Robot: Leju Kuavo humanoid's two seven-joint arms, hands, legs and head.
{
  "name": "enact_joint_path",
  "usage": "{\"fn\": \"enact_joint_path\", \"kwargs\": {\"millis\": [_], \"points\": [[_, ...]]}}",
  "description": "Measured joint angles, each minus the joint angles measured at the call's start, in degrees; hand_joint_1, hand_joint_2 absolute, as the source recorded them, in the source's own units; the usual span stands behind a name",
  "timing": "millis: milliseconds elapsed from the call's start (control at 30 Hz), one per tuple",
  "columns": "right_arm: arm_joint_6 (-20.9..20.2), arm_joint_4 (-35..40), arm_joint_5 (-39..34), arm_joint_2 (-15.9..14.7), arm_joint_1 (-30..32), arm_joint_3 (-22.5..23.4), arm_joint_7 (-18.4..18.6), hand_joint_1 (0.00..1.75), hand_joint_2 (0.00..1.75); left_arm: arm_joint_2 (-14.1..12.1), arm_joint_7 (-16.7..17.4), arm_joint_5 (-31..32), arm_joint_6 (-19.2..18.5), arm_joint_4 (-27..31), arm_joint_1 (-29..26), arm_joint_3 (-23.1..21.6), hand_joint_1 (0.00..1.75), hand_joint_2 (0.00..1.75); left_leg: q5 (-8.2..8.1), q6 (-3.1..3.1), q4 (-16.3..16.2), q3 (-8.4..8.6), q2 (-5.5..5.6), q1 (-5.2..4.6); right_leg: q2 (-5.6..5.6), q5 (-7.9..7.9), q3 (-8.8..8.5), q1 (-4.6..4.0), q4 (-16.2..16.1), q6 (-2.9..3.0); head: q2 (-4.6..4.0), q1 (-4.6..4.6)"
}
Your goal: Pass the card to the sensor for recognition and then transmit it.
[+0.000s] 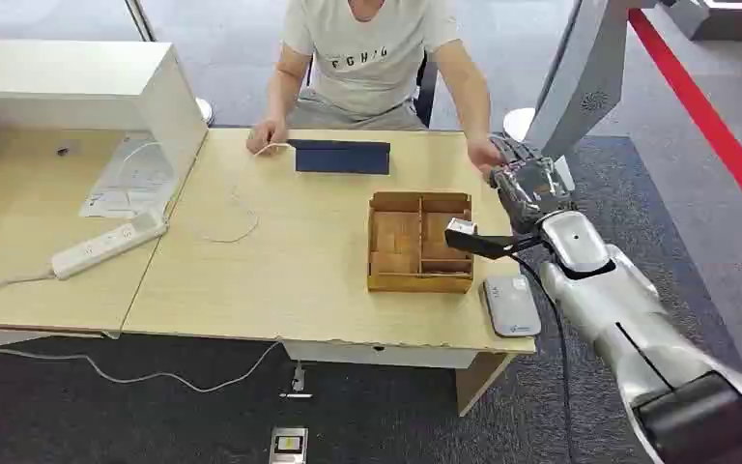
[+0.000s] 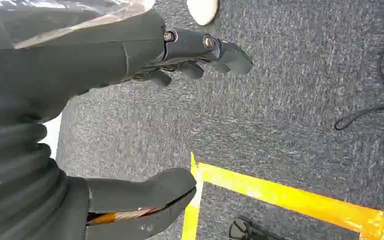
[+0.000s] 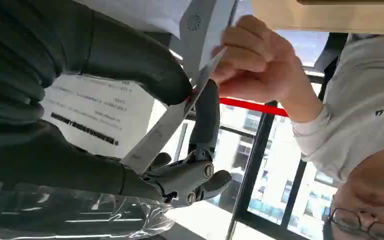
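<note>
High head view down over table; wrist views close behind each hand, left floorward.

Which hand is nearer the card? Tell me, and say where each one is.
Right. The right hand pinches the card between thumb and fingers while a person's hand grips its other end. The left hand hangs over the carpet, holding nothing.

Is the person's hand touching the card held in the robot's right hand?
Touching: the right wrist view shows the person's hand pinching the card, which the right hand grips.
</note>
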State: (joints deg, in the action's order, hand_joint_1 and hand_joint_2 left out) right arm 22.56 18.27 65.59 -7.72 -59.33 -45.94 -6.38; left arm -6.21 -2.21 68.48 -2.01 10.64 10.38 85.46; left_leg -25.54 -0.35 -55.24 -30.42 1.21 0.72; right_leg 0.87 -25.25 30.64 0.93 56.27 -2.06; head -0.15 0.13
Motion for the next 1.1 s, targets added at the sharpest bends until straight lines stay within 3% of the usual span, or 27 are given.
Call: {"fn": "enact_joint_path", "kwargs": {"millis": [433, 1100], "points": [[-0.63, 0.0, -0.28, -0.76, 0.31, 0.68, -0.66, 1.75, 1.75, 0.02, 0.39, -0.2, 0.35, -0.02, 0.0, 0.26, 0.0, 1.75, 0.0, 0.0, 0.0, 0.01, 0.0, 0.0, 0.0, 0.0, 0.0, 0.0, -0.01, 0.0, 0.0, 0.0], [-0.72, -0.11, -2.23, -5.19, 9.47, 2.36, 0.09, 1.75, 1.75, 0.02, 0.97, 0.13, 0.26, -0.09, -0.04, 0.31, 0.0, 1.75, -0.01, 0.01, 0.0, -0.02, 0.0, 0.0, 0.0, 0.0, 0.03, 0.0, -0.02, 0.0, 0.0, 0.0]]}}
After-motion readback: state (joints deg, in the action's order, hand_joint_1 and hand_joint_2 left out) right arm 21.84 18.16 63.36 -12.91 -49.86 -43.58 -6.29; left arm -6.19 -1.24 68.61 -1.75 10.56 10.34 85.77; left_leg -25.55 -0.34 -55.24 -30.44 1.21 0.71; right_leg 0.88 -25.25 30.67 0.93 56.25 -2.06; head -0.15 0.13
